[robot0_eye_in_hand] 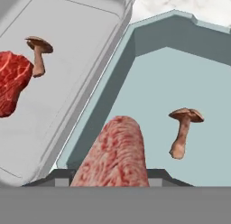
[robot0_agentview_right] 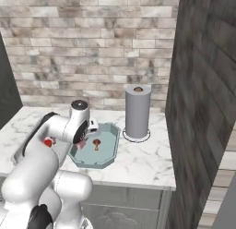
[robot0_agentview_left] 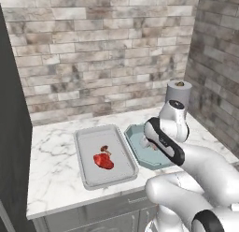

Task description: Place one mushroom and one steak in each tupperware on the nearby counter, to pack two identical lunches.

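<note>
1. Steak, the paler pink one (robot0_eye_in_hand: 115,153), sits between my jaws; I read the gripper (robot0_eye_in_hand: 110,182) as closed on it, hanging low over the left side of the teal tub (robot0_eye_in_hand: 180,74).
2. Teal tub already holds one mushroom (robot0_eye_in_hand: 182,130), lying on its side on its floor just to the side of the steak I carry.
3. Grey tray (robot0_agentview_left: 88,142) beside it looks packed: the red steak (robot0_agentview_left: 103,161) with the other mushroom (robot0_agentview_left: 104,149) touching or nearly touching it. Both containers sit on the marble counter (robot0_agentview_left: 51,165), edges almost meeting.
4. The release point looks fine. From the hand camera the steak appears inside the tub's left rim, so letting go here should drop it into the tub.
5. One risk: pushing further in, the steak or a fingertip could shove the mushroom against the far wall.
6. Paper towel roll (robot0_agentview_right: 138,111) stands to the right of the tub, well apart, but a wide swing of the arm could clip it.
</note>
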